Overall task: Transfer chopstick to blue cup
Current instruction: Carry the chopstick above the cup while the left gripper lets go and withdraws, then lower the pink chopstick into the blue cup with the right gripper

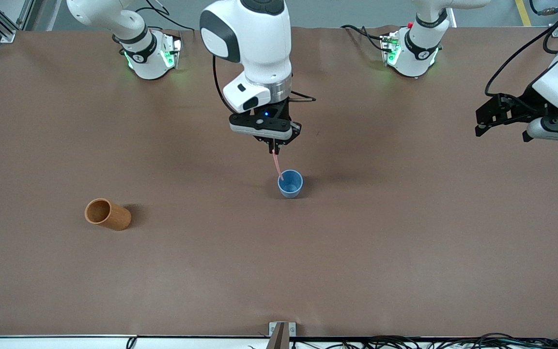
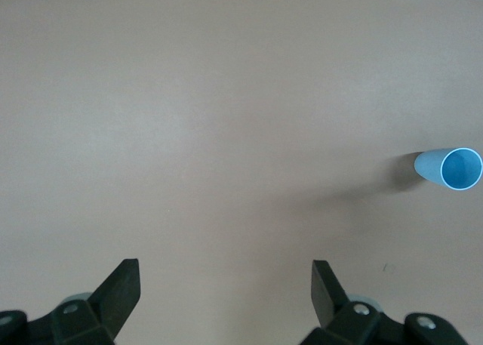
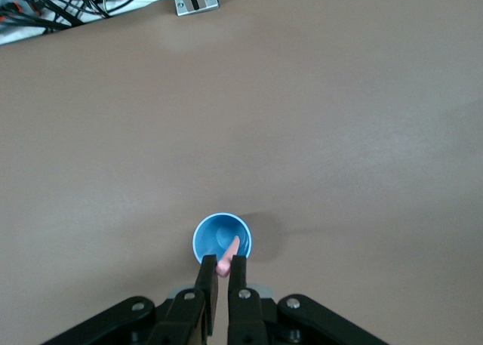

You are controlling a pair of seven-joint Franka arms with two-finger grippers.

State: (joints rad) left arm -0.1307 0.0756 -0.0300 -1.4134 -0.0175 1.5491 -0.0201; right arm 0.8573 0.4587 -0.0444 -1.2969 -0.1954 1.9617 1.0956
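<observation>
The brown cup (image 1: pixel 107 214) stands upright nearest the front camera, well apart from the work. The right gripper (image 1: pixel 274 148) pinches the chopstick (image 1: pixel 277 166) over the blue cup (image 1: pixel 290 183), with the stick's lower tip inside the rim. This looks like the insertion step; next comes lowering, then release. The left gripper (image 1: pixel 501 118) waits with its fingers spread, holding nothing, over the left arm's end of the table.
</observation>
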